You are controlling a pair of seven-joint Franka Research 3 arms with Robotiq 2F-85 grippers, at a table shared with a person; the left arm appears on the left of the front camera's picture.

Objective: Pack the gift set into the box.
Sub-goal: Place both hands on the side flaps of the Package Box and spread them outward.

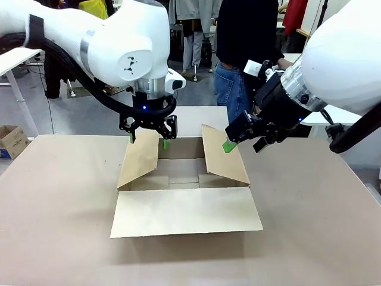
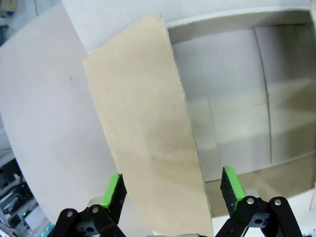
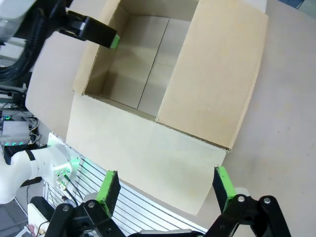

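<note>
The brown cardboard box [image 1: 184, 179] stands open in the middle of the table, its inside [image 2: 237, 98] bare. The front flap [image 1: 184, 211] lies flat and both side flaps stand up. My left gripper [image 1: 147, 140] is open and straddles the top edge of the left flap [image 2: 148, 133], which rises between its green pads. My right gripper [image 1: 243, 145] is open at the far top corner of the right flap [image 3: 217, 74], one green pad close to the flap's edge. From the right wrist, my right gripper [image 3: 165, 185] looks down into the box [image 3: 143, 64]. The gift set is out of view.
A person in a dark top and jeans [image 1: 238, 47] stands at the far side behind the box. The tan table top [image 1: 321, 226] spreads wide around the box. A small carton [image 1: 12, 140] sits on the floor at far left.
</note>
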